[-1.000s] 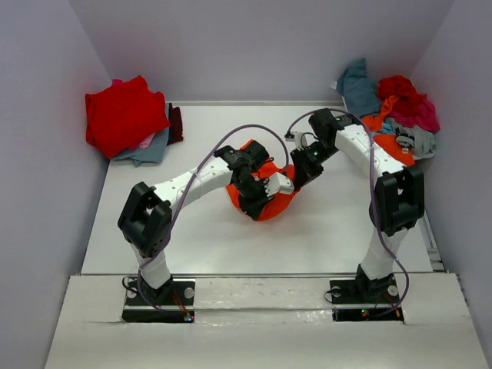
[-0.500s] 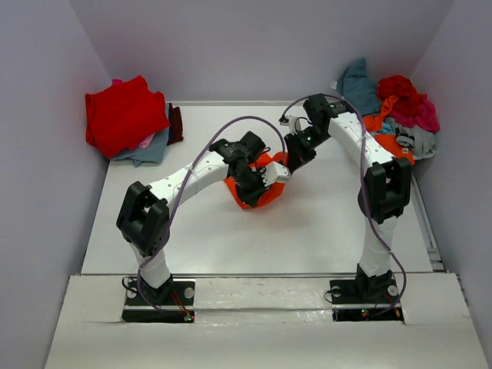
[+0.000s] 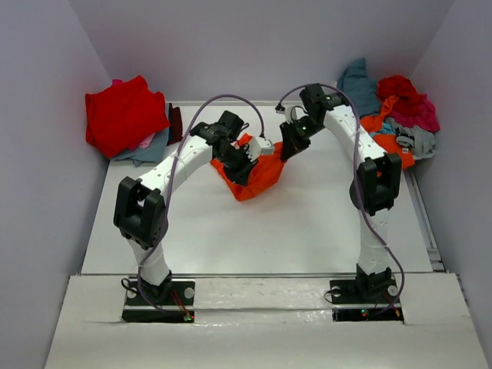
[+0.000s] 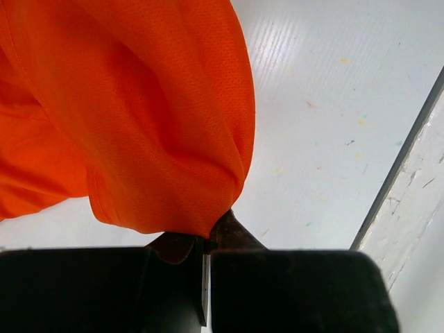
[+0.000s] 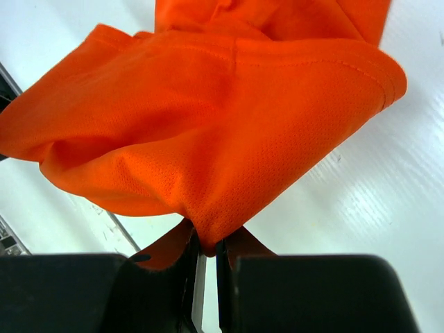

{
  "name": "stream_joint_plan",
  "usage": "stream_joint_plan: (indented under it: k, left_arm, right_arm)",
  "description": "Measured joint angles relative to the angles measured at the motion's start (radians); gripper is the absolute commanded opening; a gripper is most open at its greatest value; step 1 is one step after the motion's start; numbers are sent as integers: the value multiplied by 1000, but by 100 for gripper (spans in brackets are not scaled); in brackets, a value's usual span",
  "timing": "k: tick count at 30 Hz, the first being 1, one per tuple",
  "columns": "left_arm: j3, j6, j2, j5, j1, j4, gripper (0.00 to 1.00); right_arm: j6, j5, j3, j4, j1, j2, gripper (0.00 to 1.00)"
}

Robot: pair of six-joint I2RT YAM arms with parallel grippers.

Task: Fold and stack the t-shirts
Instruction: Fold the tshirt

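Seen from above, a white table (image 3: 307, 231) between pale lilac walls (image 3: 254, 46) has a red-topped folded stack (image 3: 123, 114) at its far-left corner and a loose heap of t-shirts (image 3: 396, 108) at far right, both outside the wrist views. Those close-ups show the left gripper (image 4: 207, 239) and right gripper (image 5: 207, 243) each pinched shut on a fold of the bright orange t-shirt (image 3: 261, 175), held between them over the far middle, farther back and less bunched than a second ago.
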Motion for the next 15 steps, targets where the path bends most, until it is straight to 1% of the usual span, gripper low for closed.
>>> stream_joint_plan:
  k: [15]
  left_arm:
    - [17,-17,88,85,120,11,6]
  right_arm:
    - [61,-27,182,50,3,183,10]
